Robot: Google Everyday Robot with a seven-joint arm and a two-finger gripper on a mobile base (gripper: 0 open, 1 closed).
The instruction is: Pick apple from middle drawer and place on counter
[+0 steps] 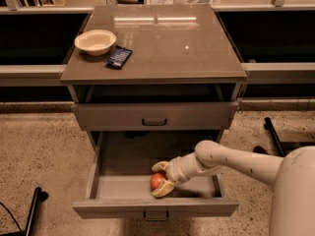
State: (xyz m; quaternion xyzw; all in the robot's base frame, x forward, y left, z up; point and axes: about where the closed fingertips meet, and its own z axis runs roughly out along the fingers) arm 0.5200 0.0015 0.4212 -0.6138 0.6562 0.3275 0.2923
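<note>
The apple [156,181] is small and red-orange and lies on the floor of the open middle drawer [118,191], near its front. My gripper [160,178] reaches into the drawer from the right. Its cream fingers [163,190] stand on either side of the apple, one behind it and one in front, close against it. The white arm runs off to the lower right. The counter [162,43] is the glossy grey-brown top of the cabinet, above the drawers.
A cream bowl [95,42] and a dark flat packet [119,57] sit on the counter's left side. A shut drawer front [154,116] with a dark handle hangs just above the open drawer. A dark pole [33,213] lies on the speckled floor at the lower left.
</note>
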